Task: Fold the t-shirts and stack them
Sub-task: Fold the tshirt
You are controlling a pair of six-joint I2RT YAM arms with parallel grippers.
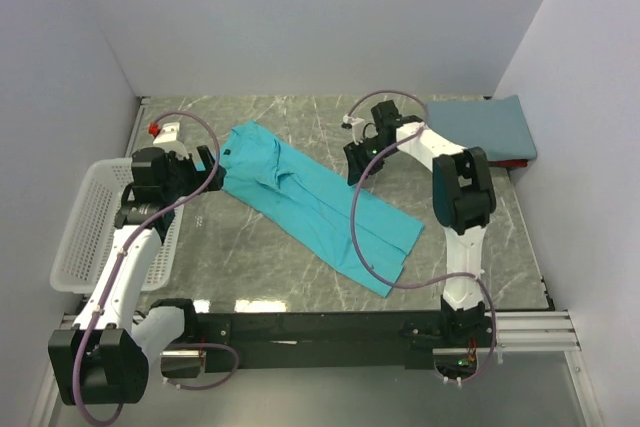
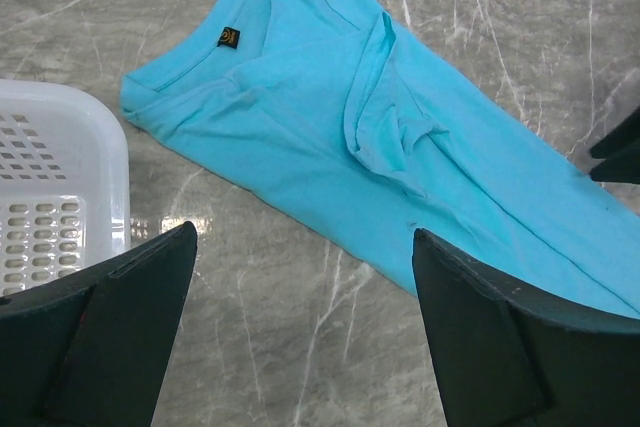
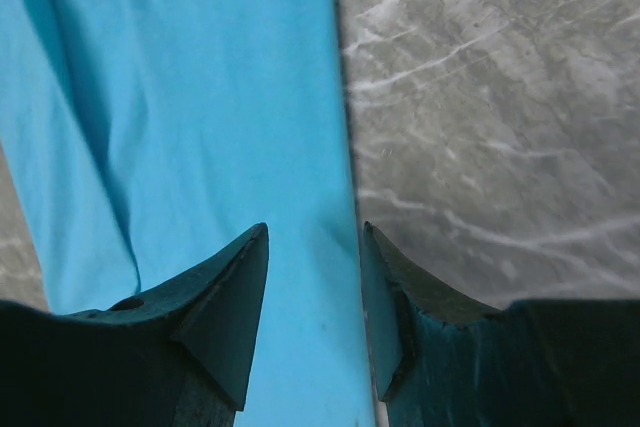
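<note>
Plainly two shirts: teal t-shirt [image 1: 310, 202] outstretched, slate-blue t-shirt [image 1: 480, 127] folded; left pincer [image 2: 305, 235] wide, right pincer [image 3: 315, 230] narrowly parted.

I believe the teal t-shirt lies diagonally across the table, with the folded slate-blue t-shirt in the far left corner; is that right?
Not quite: the top external view shows the folded slate-blue t-shirt in the far right corner, not the left. The teal t-shirt does lie diagonally across the table.
</note>
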